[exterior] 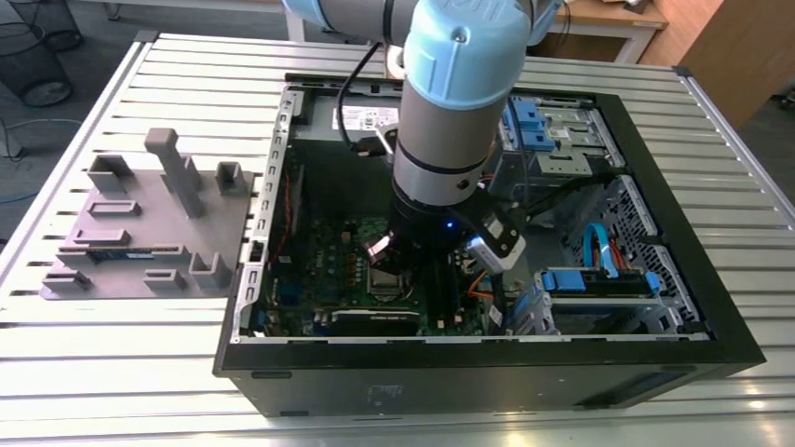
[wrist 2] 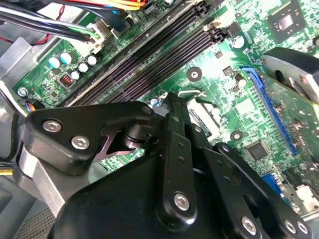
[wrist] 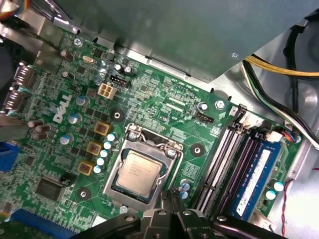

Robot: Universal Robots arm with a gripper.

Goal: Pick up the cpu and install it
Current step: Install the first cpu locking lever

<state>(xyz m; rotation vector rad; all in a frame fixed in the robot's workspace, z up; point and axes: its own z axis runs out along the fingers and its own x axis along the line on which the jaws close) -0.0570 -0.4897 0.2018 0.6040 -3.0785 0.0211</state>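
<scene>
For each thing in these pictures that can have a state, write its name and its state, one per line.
cpu: seated in its socket, not held.
socket frame: around the cpu, lying flat.
computer case: side open, lying on the table.
memory slots: one filled, the others empty.
memory stick: in its slot.

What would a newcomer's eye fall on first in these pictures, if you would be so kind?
First, the robot arm reaching down into the open computer case on the slatted table, its gripper low over the green motherboard. In the first wrist view, the silver cpu sits in its metal socket frame. A grey fixture plate lies on the exterior view's left.
</scene>
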